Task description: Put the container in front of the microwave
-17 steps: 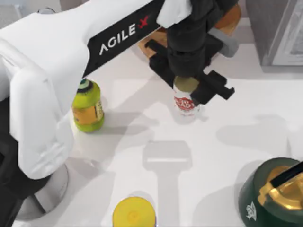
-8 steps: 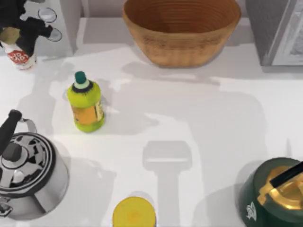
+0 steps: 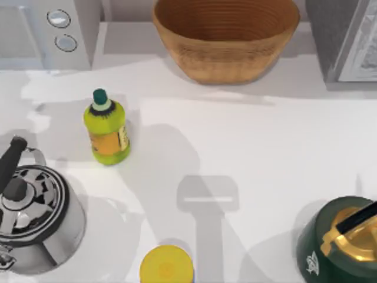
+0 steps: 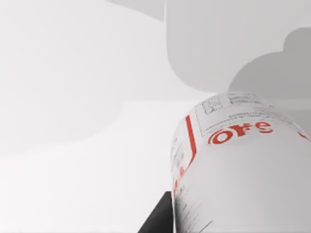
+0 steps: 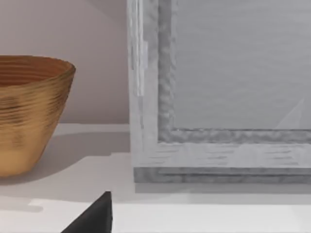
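Looking down from the top view, you are seeing the microwave (image 3: 47, 32) sitting in the upper left corner of the frame, its two round knobs facing the table (image 3: 253, 147). A woven basket (image 3: 227, 38) is standing at the top centre, and a darker grey box (image 3: 344, 38) is filling the upper right corner. A yellow-green bottle (image 3: 107, 127) is standing upright at left of centre, below the microwave and well apart from it. A silver kettle (image 3: 32, 215) is sitting in the lower left, a yellow-lidded jar (image 3: 166, 266) is touching the bottom edge at centre, and a green teapot (image 3: 341, 242) is occupying the lower right.

Turning to the left wrist view, you are finding the container (image 4: 243, 170) looming large in the lower right of the frame, its white label and red print facing you, with white tabletop and grey shadows behind it. The left gripper (image 4: 156, 221) is showing as one dark finger pressing against the can's side at the bottom edge, so it is gripping the can. You cannot tell from this how the can is lying relative to the microwave.

Moving to the right wrist view, you are looking at the basket at the left edge and the grey box's door at right. A dark sliver of the right gripper (image 5: 92, 217) is poking in at the bottom left; you cannot tell how it is set.
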